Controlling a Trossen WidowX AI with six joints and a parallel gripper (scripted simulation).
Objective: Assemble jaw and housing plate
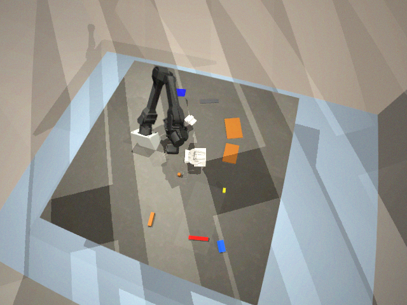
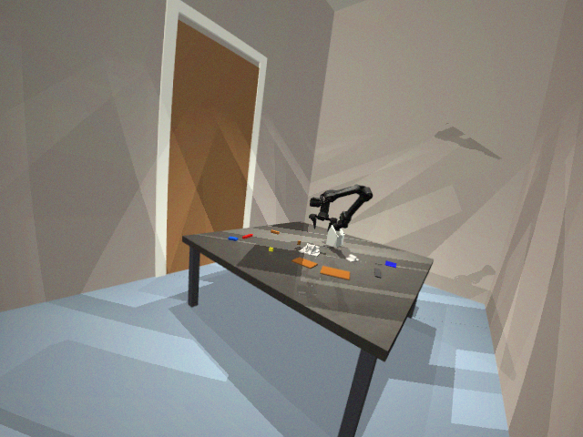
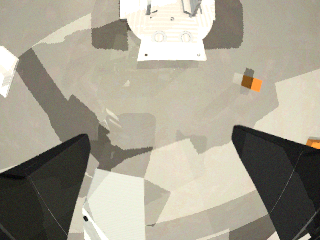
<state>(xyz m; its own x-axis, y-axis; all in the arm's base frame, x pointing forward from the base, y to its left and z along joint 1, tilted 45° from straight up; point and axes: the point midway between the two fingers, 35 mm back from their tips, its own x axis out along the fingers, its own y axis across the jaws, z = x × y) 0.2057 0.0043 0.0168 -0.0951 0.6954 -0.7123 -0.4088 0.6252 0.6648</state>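
The white gripper assembly [image 1: 196, 157] [image 2: 310, 249] [image 3: 171, 10] stands on the table, cut off by the top edge of the wrist view. A white plate part [image 3: 171, 52] with two round features faces my gripper and looks level. The jaws show only in part, so tooth mesh and pin seating cannot be told. A separate small white piece [image 1: 190, 120] [image 2: 352, 258] [image 3: 6, 70] lies off to one side; which part it is cannot be told. My gripper [image 2: 322, 226] [image 3: 163, 137] is wide open and empty, raised above the table on the arm-base side of the assembly, clear of it.
A small orange cube [image 1: 179, 174] [image 3: 256, 83] lies near the assembly. Two flat orange plates [image 1: 233, 128] [image 1: 230, 153] lie beyond it. The white arm base [image 1: 144, 139] [image 2: 335, 236] is close behind my gripper. Yellow [image 1: 224, 190], red [image 1: 198, 238] and blue [image 1: 220, 246] blocks lie farther off.
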